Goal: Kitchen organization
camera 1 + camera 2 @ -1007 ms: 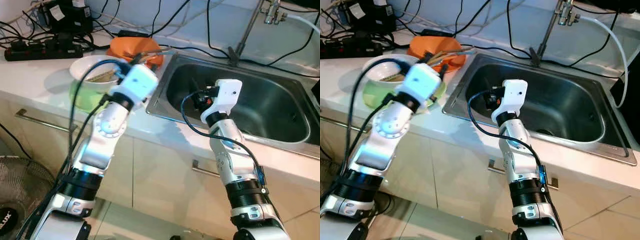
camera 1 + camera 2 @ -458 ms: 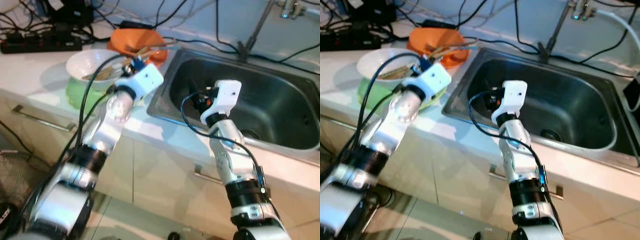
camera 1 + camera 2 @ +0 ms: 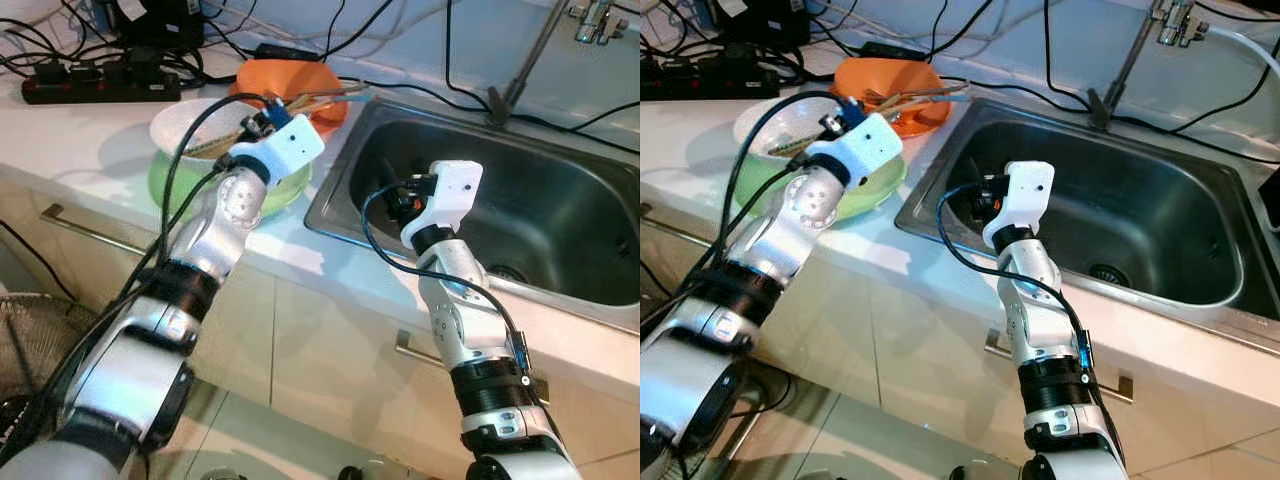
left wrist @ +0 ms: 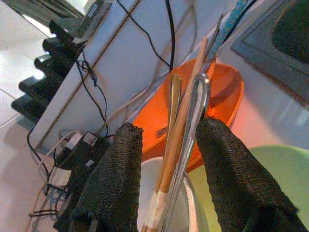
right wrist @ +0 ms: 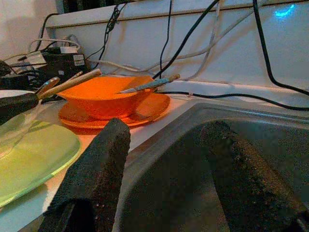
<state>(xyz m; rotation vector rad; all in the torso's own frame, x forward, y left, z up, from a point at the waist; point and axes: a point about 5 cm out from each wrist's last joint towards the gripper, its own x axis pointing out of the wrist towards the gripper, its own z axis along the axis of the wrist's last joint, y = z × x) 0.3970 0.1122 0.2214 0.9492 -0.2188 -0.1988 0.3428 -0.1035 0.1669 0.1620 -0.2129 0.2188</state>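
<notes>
Utensils (image 4: 181, 125) – a metal spoon, a wooden stick and another metal piece – lie bundled across the white bowl (image 3: 195, 124) and reach over the orange bowl (image 3: 290, 82), both on the counter just left of the sink (image 3: 520, 200). White bowl sits stacked in a green bowl (image 3: 170, 190), which is nearer the counter's front edge than the sink's left rim. Orange bowl sits on an orange plate (image 5: 145, 108), behind the green bowl, touching distance from the sink's back-left corner. Left gripper (image 4: 166, 159) is over the white bowl, fingers (image 4: 113, 179) spread either side of the utensil bundle, jaws released, not clamped on it. Right gripper (image 5: 164, 159) is held level above the sink near its left wall, fingers (image 5: 96, 169) apart, grasping nothing. A knife-like utensil (image 5: 147, 84) rests across the orange bowl's rim, pointing toward the sink. Power strip (image 3: 100, 88) and tangled black cables (image 3: 200, 30) are left of the sink along the back wall. Faucet (image 3: 1120, 60) stands behind the sink.
</notes>
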